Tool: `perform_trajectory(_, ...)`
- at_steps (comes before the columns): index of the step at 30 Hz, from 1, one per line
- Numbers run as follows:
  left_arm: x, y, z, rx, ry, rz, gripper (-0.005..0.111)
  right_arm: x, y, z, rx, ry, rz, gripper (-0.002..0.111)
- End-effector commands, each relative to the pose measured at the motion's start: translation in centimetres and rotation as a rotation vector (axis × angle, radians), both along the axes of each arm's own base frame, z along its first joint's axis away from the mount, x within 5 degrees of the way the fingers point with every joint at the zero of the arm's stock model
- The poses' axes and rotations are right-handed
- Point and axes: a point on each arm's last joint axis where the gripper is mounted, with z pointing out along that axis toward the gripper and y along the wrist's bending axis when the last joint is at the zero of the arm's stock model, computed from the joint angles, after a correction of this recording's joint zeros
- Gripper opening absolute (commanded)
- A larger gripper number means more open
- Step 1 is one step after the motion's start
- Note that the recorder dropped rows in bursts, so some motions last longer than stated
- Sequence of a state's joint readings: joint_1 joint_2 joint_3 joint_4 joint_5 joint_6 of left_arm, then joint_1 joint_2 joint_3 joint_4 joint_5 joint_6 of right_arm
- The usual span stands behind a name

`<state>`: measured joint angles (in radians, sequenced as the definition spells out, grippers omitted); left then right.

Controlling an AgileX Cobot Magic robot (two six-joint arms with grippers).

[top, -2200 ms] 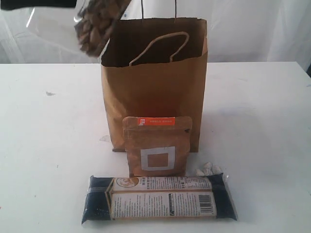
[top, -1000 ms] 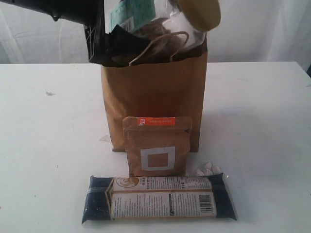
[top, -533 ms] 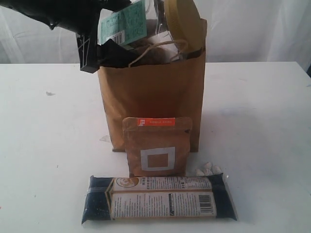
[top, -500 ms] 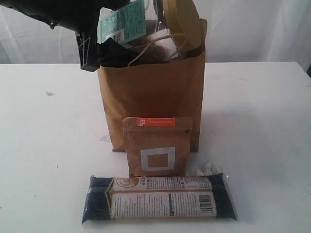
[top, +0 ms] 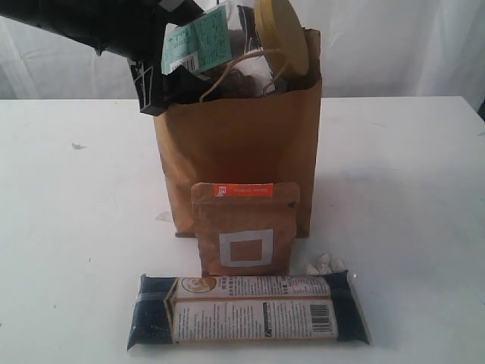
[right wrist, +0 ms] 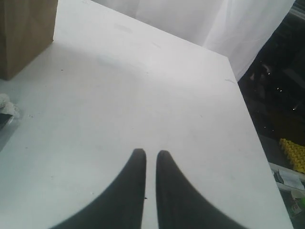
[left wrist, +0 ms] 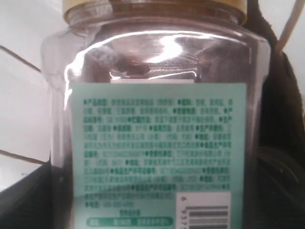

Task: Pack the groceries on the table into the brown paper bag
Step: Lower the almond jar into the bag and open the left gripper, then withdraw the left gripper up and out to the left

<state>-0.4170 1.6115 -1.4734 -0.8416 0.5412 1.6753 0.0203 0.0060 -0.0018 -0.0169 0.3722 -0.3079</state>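
The brown paper bag (top: pixel 235 152) stands upright at the middle of the table (top: pixel 409 189). My left gripper (top: pixel 163 76) is at the bag's mouth, holding the clear nut jar (top: pixel 227 45). The jar lies tilted across the opening, its yellow lid (top: pixel 282 34) to the right. The jar's green label (left wrist: pixel 157 143) fills the left wrist view. A brown pouch with orange label (top: pixel 244 227) leans against the bag's front. The long dark-blue packet (top: pixel 246 309) lies flat nearer the front edge. My right gripper (right wrist: pixel 151 155) is shut and empty over bare table.
Small white bits (top: pixel 324 265) lie to the right of the pouch. In the right wrist view the bag's corner (right wrist: pixel 24 33) shows at one side. Beyond the table's edge is dark clutter (right wrist: pixel 281 109) with a yellow object (right wrist: pixel 293 152).
The jar has moved right and down into the bag's mouth, its lid turning more edge-on. The left arm moved a good way with it. The right gripper has not moved.
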Motion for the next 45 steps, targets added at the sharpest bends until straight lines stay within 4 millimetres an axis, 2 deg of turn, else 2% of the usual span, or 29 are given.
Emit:
perform_trajectory(1,0.0,-0.2,0.3,-0.026,0.005,0.003,0.052,0.0,0.0,0.0,0.004,-0.005,0.002,0.008)
perform_trajectory(12,0.1,-0.2,0.2,-0.027,0.000,0.014,0.054,0.0,0.0,0.0,0.004,-0.005,0.002,0.008)
perform_trajectory(18,0.2,-0.2,0.2,-0.030,0.008,0.017,0.082,0.0,0.0,0.0,0.004,-0.005,0.002,0.008)
perform_trajectory(20,0.2,-0.2,0.2,-0.037,0.019,0.024,0.087,0.0,0.0,0.0,0.004,-0.005,0.002,0.008)
perform_trajectory(28,-0.1,-0.3,0.0,-0.031,0.041,-0.002,0.089,0.0,0.0,0.0,0.004,-0.005,0.002,0.008)
perform_trajectory(34,-0.7,-0.1,-0.7,0.066,0.049,-0.085,0.089,0.0,0.0,0.0,0.004,-0.005,0.002,0.008)
perform_trajectory(41,-0.6,0.0,-0.7,0.083,0.040,-0.078,0.106,0.0,0.0,0.0,0.004,-0.005,0.002,0.008)
perform_trajectory(45,-0.6,0.0,-0.8,0.096,0.034,-0.078,0.106,0.0,0.0,0.0,0.004,-0.005,0.002,0.008)
